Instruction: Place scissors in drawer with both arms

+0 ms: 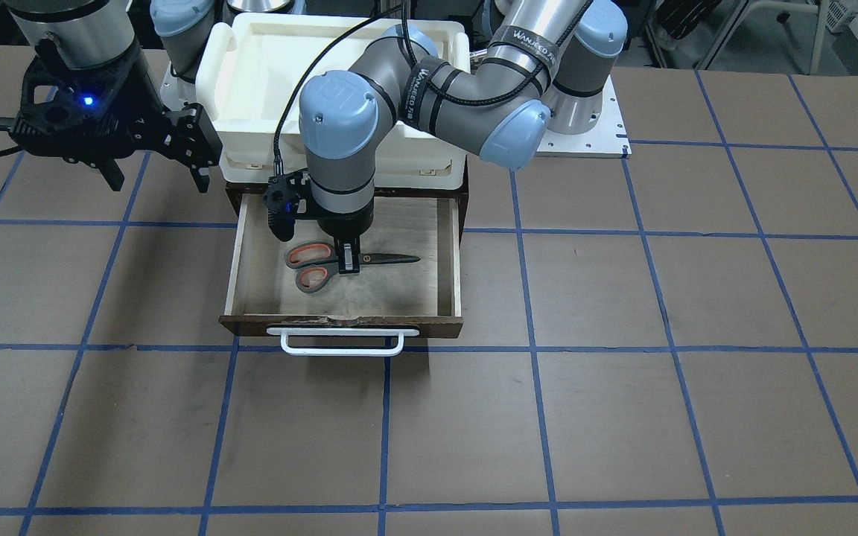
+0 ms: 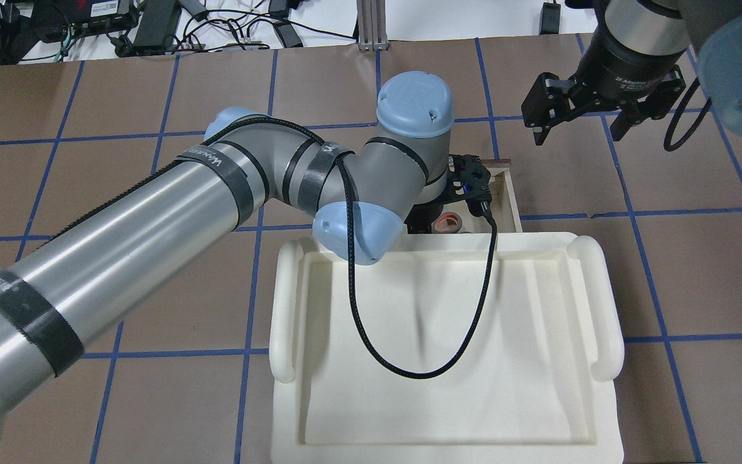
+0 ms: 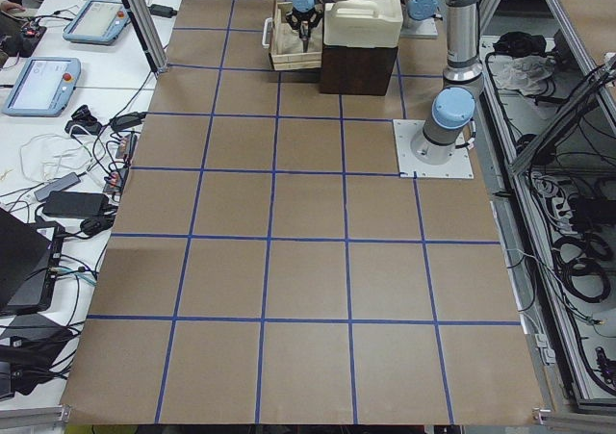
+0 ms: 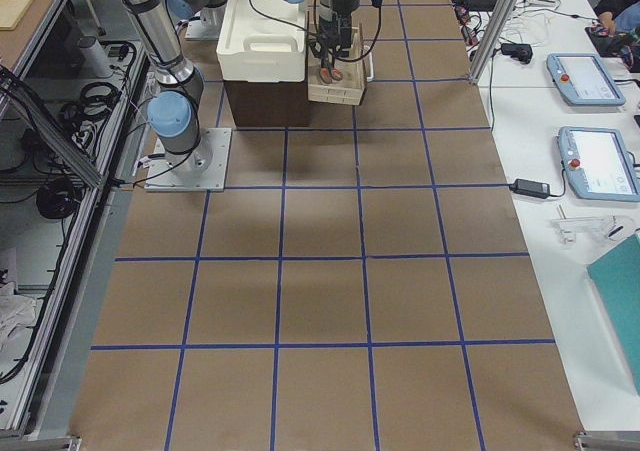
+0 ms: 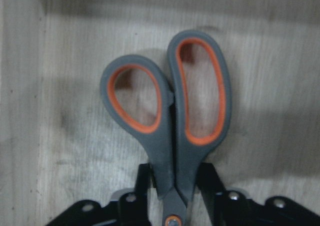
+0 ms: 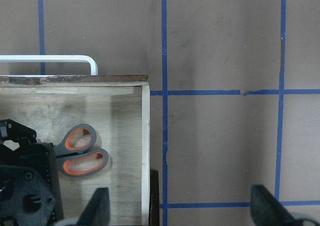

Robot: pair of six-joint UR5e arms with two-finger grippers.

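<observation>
In the front-facing view, the right arm (image 1: 71,30) enters at the upper left, and its right gripper (image 1: 155,170) hangs above the brown table (image 1: 623,335) beside the drawer's back corner, well clear of it. Its jaws are wide apart and hold nothing, and a blue light glows on its black body. Next to it, at centre, the dark wooden drawer (image 1: 250,321) stands pulled out toward the camera, with its white bar handle (image 1: 342,341) in front and its pale plywood floor exposed. Behind it a white plastic tray (image 1: 265,74) sits on top of the brown cabinet. Inside the drawer, about in its middle, are the scissors (image 1: 388,259). Their blades are shut, the orange-lined handle loops point to the view's left and the dark blades point to the right. The left gripper (image 1: 348,262) comes straight down on them. The left wrist camera shows its two black fingers (image 5: 207,178) on either side of the grey handle shanks just by the pivot, and the jaws are opening to let go of the scissors. Whether the scissors rest on the plywood or sit just above it cannot be told. From the gripper the left arm (image 1: 436,82) rises over the tray and bends away to its base at the upper right. A black cable loops along the arm.
</observation>
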